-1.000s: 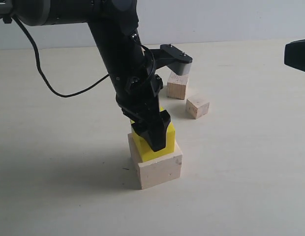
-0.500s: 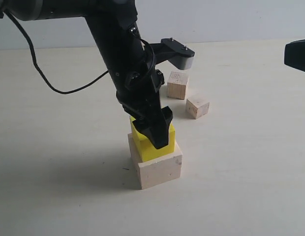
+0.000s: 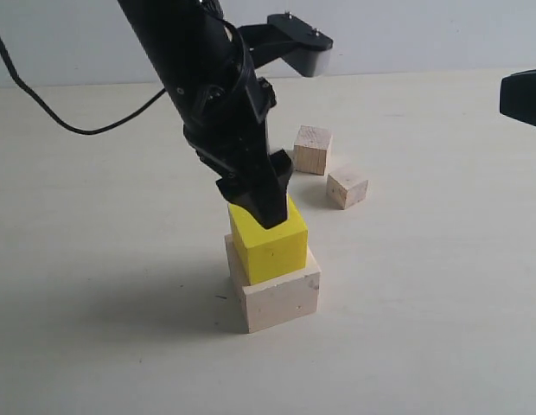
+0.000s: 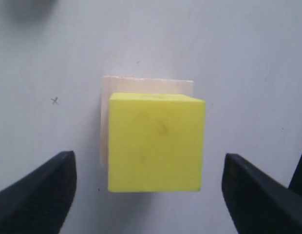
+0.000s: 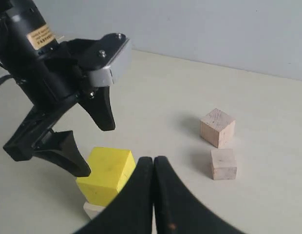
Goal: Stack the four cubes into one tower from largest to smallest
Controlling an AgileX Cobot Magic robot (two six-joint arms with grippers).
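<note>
The yellow cube (image 3: 270, 245) rests on the pale whitish largest cube (image 3: 277, 291), set toward its far left corner. My left gripper (image 3: 261, 206) hangs open just above the yellow cube (image 4: 156, 141), its jaws spread wide on either side and touching nothing. Two tan wooden cubes lie on the table behind: the bigger one (image 3: 312, 149) and the smaller one (image 3: 347, 187). Both show in the right wrist view, bigger (image 5: 217, 127) and smaller (image 5: 223, 164). My right gripper (image 5: 154, 163) is shut with nothing in it, held back from the stack (image 5: 107, 175).
The pale table (image 3: 441, 285) stretches all around the stack. A black cable (image 3: 69, 121) trails from the left arm at the back left. The right arm's dark body (image 3: 522, 97) pokes in at the right edge. A white wall runs behind.
My left gripper let go of the yellow cube and rose off it, jaws now open above its top. The yellow cube stays on the pale cube.
</note>
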